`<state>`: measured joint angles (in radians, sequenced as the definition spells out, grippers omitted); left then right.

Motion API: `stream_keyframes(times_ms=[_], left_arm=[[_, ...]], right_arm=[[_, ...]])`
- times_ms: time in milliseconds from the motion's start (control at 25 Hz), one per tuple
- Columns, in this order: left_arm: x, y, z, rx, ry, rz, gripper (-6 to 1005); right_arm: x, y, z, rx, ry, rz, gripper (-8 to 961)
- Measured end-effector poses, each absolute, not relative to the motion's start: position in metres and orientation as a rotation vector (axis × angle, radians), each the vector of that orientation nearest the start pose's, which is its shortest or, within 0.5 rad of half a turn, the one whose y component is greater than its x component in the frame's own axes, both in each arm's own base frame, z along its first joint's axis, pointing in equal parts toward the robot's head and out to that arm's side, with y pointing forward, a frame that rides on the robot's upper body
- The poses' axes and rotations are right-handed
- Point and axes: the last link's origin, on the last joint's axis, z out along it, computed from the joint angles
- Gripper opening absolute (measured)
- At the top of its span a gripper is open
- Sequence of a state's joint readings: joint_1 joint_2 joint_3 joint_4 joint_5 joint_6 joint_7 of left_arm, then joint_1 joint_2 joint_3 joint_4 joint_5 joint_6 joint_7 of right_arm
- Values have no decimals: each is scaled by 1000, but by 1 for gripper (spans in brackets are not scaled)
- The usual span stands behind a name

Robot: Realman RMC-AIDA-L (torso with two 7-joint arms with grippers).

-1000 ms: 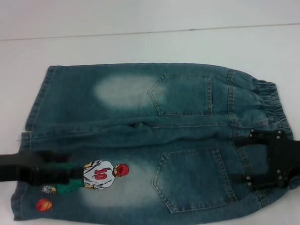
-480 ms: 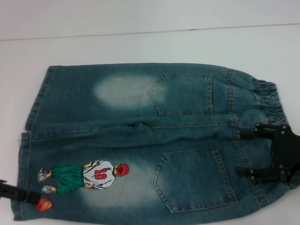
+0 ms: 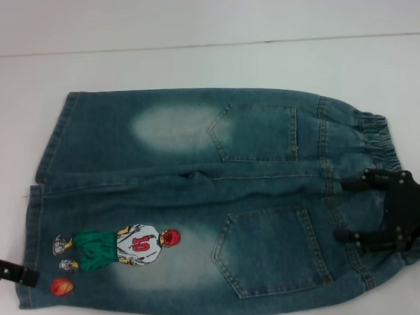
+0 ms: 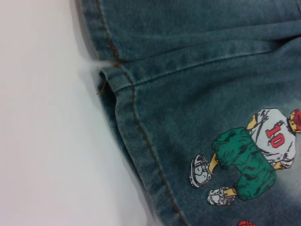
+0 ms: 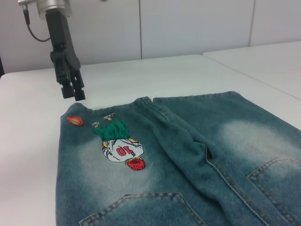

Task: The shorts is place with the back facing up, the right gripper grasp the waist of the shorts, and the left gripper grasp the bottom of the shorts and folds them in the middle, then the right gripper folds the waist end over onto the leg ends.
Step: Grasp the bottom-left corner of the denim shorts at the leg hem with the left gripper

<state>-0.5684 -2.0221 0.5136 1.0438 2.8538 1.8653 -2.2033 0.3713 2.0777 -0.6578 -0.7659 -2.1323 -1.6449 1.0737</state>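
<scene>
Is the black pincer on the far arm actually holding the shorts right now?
No. In the right wrist view the left pincer hangs above the white table, just off the leg hem of the shorts, gripping nothing.

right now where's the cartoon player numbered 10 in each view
Head view: the cartoon player lies sideways on the near leg of the shorts, close to the hem.
Left wrist view: the player fills the picture's lower right, beside the stitched hem.
Right wrist view: the player sits left of centre, below the left pincer.
Shared landmark: the red 10 on his white shirt.
</scene>
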Motion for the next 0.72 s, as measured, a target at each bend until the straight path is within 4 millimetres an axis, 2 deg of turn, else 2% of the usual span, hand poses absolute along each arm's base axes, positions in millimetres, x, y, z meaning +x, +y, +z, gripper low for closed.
stream_keyframes(times_ms=[720], left_arm=[[-325,295,69,-2404,-1717,388,880]], right_arm=[[308,279,18,-2788,277,465,898]])
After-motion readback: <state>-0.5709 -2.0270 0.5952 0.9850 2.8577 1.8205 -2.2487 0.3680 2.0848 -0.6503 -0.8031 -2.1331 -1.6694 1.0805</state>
